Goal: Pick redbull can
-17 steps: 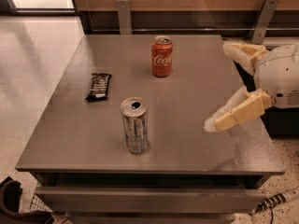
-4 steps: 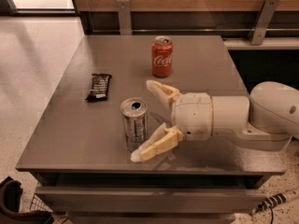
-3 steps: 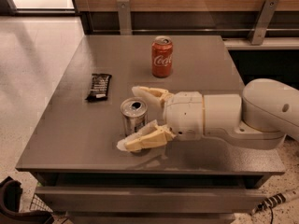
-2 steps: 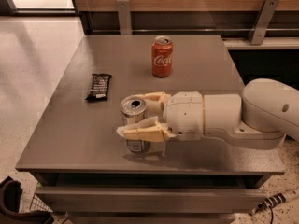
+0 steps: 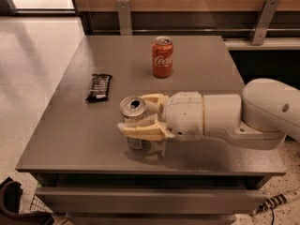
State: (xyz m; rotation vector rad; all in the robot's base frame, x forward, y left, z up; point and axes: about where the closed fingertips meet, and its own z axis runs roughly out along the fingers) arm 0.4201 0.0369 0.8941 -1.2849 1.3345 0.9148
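Observation:
The redbull can [image 5: 133, 110] is a slim silver can standing upright near the front middle of the grey table [image 5: 70, 139]; its open top shows. My gripper [image 5: 140, 115] reaches in from the right, with one cream finger [image 5: 140, 130] across the can's front and the other behind it. The fingers are closed around the can's middle. The can's base rests on the table or just at it; I cannot tell which.
A red Coca-Cola can [image 5: 162, 57] stands at the back middle of the table. A dark snack bar [image 5: 99, 86] lies at the left. My white arm [image 5: 243, 114] covers the right side. A wooden wall with metal brackets runs behind.
My gripper has come in from the right edge of the table to the can, and its fingers have closed around the can. The can stands in the same place.

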